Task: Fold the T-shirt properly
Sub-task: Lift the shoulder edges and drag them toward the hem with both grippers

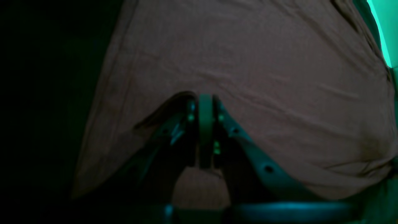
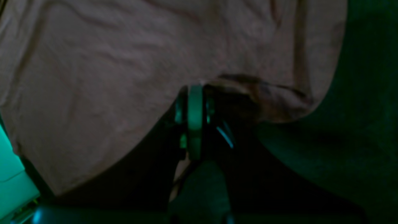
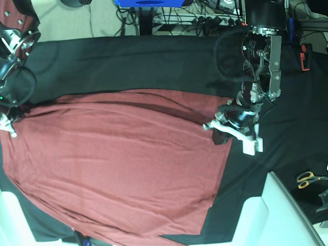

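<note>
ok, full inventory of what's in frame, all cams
T-shirt: one, brick red, spread wide over the table, both top corners pinched
table cloth: one, black, under the shirt
scissors: one pair, yellow handles, right edge of the base view
blue object: one, top edge behind the table, kind unclear
cables: several, dark, on the floor behind the table
left gripper: shut on the T-shirt, at its top corner on the base view's right
right gripper: shut on the T-shirt, at the opposite corner

No words, labels or numbers I can read anywhere — not on cloth, bench or my arms.
</note>
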`<act>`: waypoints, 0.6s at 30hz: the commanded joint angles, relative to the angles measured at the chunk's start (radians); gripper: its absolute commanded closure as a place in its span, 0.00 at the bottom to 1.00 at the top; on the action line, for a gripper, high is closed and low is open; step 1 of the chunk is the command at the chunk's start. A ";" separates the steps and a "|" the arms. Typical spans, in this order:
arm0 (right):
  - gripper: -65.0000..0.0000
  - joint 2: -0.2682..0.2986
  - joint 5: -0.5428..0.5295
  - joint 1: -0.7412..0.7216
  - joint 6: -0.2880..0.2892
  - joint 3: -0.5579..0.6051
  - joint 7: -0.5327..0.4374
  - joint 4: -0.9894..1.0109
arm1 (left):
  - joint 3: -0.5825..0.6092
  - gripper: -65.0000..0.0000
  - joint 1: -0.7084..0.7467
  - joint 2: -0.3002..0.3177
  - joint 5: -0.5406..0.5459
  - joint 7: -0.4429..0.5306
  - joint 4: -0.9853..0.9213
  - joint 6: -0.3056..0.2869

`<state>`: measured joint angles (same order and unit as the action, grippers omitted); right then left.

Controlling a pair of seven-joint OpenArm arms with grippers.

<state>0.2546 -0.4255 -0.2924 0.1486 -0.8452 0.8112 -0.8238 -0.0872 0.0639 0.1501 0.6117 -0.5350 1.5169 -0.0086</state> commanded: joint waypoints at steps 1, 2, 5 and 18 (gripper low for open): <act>1.00 0.028 -0.014 -0.023 0.006 -0.001 -0.014 -0.007 | -0.036 1.00 -0.016 -0.008 0.006 0.026 0.017 -0.006; 1.00 0.032 -0.014 -0.023 0.006 -0.001 -0.014 -0.002 | -0.069 1.00 -0.016 -0.020 0.004 0.026 0.017 -0.006; 1.00 0.039 -0.014 -0.023 0.006 -0.001 -0.010 0.002 | -0.124 1.00 -0.037 -0.042 0.000 0.020 0.001 -0.008; 1.00 0.045 -0.014 -0.063 0.006 0.117 -0.014 0.002 | -0.061 1.00 -0.100 -0.057 -0.002 0.028 -0.092 -0.008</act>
<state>0.2794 -0.4274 -0.3302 0.1486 -0.7254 0.8093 -0.8082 -0.1471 -0.0238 0.0891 0.6033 -0.5262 1.4071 -0.0071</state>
